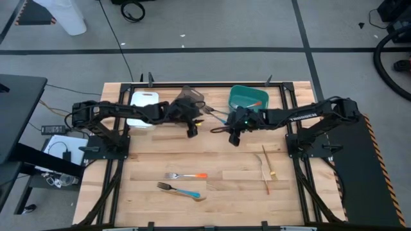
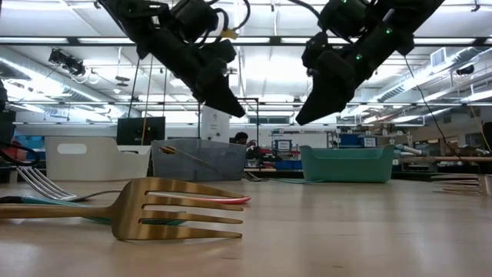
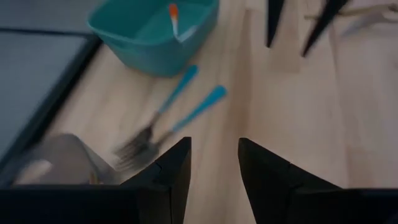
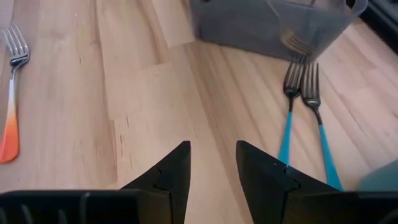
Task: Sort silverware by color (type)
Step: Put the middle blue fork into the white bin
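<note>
Near edge of the table [image 1: 148,192]: an orange-handled fork [image 1: 185,175] and a blue-handled fork [image 1: 178,190] left, metal utensils [image 1: 266,168] right. Mid-table, the left gripper [image 1: 192,130] and right gripper [image 1: 235,138] hover, fingers apart, empty. Between them lie two blue forks [image 4: 305,118]. Far side: white bin [image 1: 142,108], grey bin [image 1: 187,101], teal bin [image 1: 248,97].

Pale wood bench [image 4: 74,112], planked, smooth with a soft satin sheen. Shiny polished metal on the two blue-handled forks [image 4: 305,118], with glossy blue plastic handles. Glossy orange plastic on the orange-handled fork [image 4: 12,93]. Gold-toned, brushed-looking metal on the near fork [image 2: 165,208]. Gold-toned metal on one of the utensils at right. Smooth teal plastic bin [image 3: 155,37]; translucent grey plastic bin [image 4: 273,25]; matt black plastic-looking fingers [image 4: 261,180].
</note>
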`<state>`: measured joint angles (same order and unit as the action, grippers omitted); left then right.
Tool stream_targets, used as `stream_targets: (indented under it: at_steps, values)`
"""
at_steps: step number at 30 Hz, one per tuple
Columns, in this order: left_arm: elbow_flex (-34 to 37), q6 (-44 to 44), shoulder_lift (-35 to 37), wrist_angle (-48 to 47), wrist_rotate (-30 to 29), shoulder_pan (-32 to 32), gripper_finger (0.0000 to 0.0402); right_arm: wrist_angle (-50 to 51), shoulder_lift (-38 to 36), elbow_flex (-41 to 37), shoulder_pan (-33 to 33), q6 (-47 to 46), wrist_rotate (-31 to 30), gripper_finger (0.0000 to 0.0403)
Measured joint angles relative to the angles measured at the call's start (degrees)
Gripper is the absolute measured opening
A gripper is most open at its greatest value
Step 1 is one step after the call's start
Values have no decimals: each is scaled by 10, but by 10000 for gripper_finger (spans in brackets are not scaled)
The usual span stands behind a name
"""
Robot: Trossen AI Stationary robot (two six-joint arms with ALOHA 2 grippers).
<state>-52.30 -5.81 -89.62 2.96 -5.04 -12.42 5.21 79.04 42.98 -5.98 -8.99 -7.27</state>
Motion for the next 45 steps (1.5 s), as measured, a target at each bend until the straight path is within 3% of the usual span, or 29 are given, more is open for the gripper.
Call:
stream_targets:
  at_steps: [11, 23, 33, 40, 45]
  values:
    - [-7, -27, -22, 102, 7, -37, 141, -1, -5, -1, 53, -14, -40, 139]
    - [-147, -48, -160, -32, 48, -61, 141, 27, -5, -1, 118, -57, -116, 139]
    - [-253, -78, -247, -148, 138, -87, 141, 52, -5, -1, 158, -81, -160, 139]
    - [-330, -107, -300, -237, 144, -84, 141, 71, -5, -2, 177, -90, -206, 138]
    - [-338, -129, -310, -233, 143, -79, 141, 90, -5, -2, 173, -95, -206, 131]
